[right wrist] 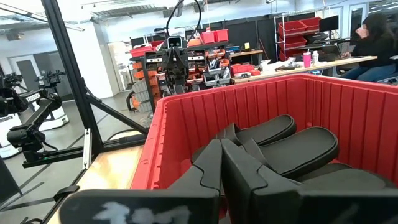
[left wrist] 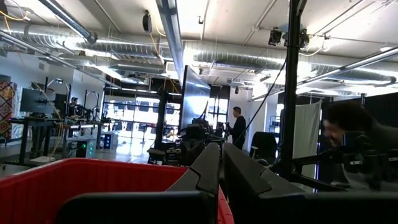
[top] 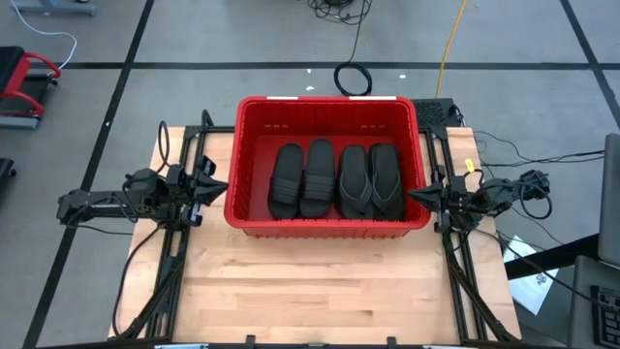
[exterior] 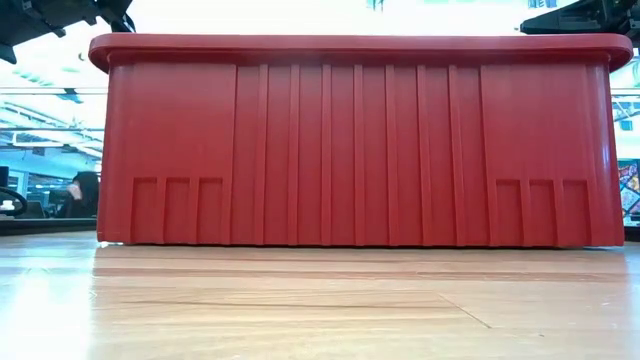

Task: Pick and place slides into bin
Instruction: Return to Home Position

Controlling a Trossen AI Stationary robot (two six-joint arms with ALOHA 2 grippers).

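Left end effector [top: 221,186] is clenched, fingers pressed flat together, parked just beside the left wall of the bin [top: 329,101], tip pointing at the rim. Can't tell if it actually touches. Right end effector [top: 415,195] mirrors it on the far side, also clenched with its fingers closed on each other, tip just beside the right wall. So the red bin sits right between the two, on the bench [top: 310,291].

The slides [top: 334,181] are inside the bin. Four show on top, side by side in one row. The two nearer the left end effector have the wide ribbed band, and the two nearer the right one are flip-flops with thong straps. Can't tell what's underneath them. From the right wrist camera the soles overlap a bit just past the closed fingers. Out beyond the bench, a person [right wrist: 373,31] sits at a desk.
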